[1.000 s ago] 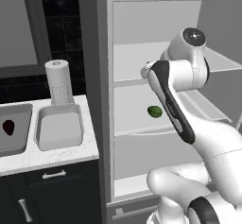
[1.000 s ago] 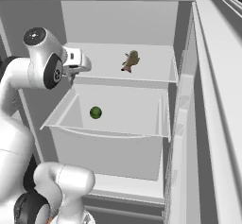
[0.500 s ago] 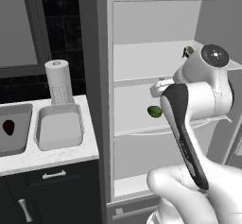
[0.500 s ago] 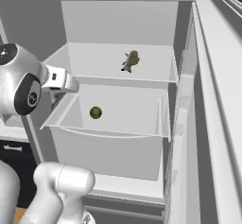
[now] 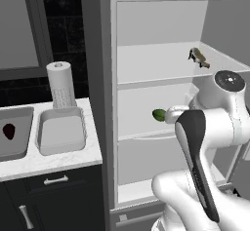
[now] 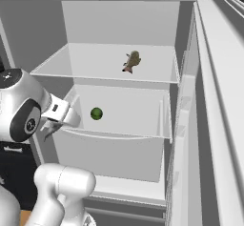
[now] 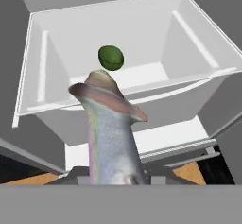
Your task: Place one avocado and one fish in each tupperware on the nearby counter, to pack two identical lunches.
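My gripper [image 7: 113, 178] is shut on the slender silvery-grey fish [image 7: 109, 133], whose tail points up in the hand view. The hand [image 6: 61, 116] hangs at the fridge's left front edge, level with the middle shelf. A round green avocado [image 5: 158, 114] [image 6: 96, 113] [image 7: 111, 57] lies on that shelf, beyond the held fish. The olive-brown fish [image 5: 197, 57] [image 6: 132, 61] rests on the upper shelf. On the counter [image 5: 49, 159], a paler tupperware [image 5: 61, 135] stands beside a greyer tupperware [image 5: 17, 149] holding a blackish-maroon avocado [image 5: 9, 131].
The fridge stands open, its door [image 6: 209, 125] swung out on the right. A paper towel roll [image 5: 61, 85] stands behind the paler tray. Dark cabinet fronts [image 5: 53, 196] run beneath the counter. My own arm [image 5: 200, 166] blocks the lower right of the left base view.
The arm has swung back and down out of the fridge with the silvery fish still gripped. The hand has dropped to the middle shelf's left front corner. Nothing else moved.
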Robot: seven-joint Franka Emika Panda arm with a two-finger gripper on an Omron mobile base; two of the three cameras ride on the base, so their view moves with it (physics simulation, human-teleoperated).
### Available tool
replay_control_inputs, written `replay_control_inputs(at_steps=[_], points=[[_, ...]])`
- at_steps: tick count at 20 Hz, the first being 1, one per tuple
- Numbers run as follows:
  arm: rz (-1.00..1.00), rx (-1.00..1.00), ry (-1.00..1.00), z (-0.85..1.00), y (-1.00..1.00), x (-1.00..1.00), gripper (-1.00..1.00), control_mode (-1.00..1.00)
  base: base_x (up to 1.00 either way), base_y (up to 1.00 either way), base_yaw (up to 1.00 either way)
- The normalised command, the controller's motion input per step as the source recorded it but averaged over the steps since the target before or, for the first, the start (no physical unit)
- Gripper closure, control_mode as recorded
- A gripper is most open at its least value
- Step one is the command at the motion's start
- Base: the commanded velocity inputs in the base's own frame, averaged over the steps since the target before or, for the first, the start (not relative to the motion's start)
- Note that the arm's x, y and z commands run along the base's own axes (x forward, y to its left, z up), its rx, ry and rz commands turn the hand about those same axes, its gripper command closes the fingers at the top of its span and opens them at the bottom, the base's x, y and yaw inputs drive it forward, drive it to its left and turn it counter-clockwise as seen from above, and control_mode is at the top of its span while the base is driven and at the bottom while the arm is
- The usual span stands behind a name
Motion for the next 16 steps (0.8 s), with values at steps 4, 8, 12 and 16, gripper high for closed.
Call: replay_control_inputs(at_steps=[4, 8, 12, 16], points=[[-0.11, 0.23, 0.2, -0.6, -0.6, 0.0, 1.0, -1.0, 0.0, 0.0, 0.0], [-0.05, 0.01, 0.14, -0.35, -0.01, 0.0, 1.0, -1.0, 0.0, 0.0, 0.0], [0.0, 0.0, 0.01, -0.01, 0.09, 0.0, 1.0, -1.0, 0.0, 0.0, 0.0], [0.0, 0.0, 0.0, 0.0, 0.08, -0.01, 1.0, -1.0, 0.0, 0.0, 0.0]])
